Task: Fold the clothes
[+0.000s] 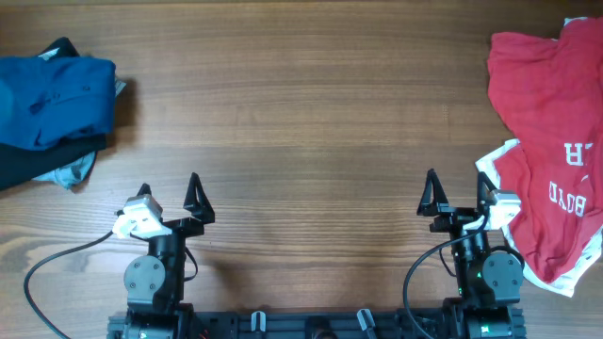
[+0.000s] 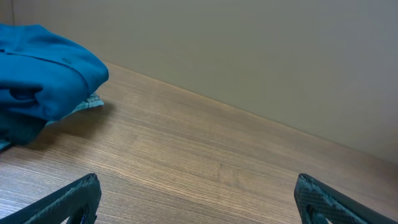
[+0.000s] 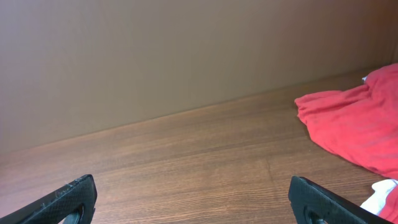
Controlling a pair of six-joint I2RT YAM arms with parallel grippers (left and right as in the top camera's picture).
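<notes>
Tabletop edges: the tabletop [image 1: 301, 122] is grained wood. Its far edge meets a plain wall [image 2: 261, 56], seen in both wrist views. Its left and right edges fall outside the overhead view.
Open room: a broad band of bare wood runs across the tabletop's middle, between the heap at its left end and the heap at its right end.
Left pincer: the left pincer [image 1: 169, 185] sits at the tabletop's near side, left of centre, spread wide, holding nothing and well apart from any cloth.
Right pincer: the right pincer [image 1: 457, 179] sits at the tabletop's near side, right of centre, equally spread and empty. Red cloth lies just beside its arm; whether the two touch cannot be told.
Clothes, left end: the blue shirt [image 1: 52, 99] is bunched on top of a black garment [image 1: 21, 168], with pale grey cloth [image 1: 83, 169] poking out beneath.
Clothes, right end: the red shirt [image 1: 546, 94] lies crumpled, its white lettering [image 1: 573, 179] upright from overhead.
Cut off: both heaps run past the overhead frame. The lettering is partly folded under and unreadable as a whole. Whether the red heap is one garment or two cannot be told.
</notes>
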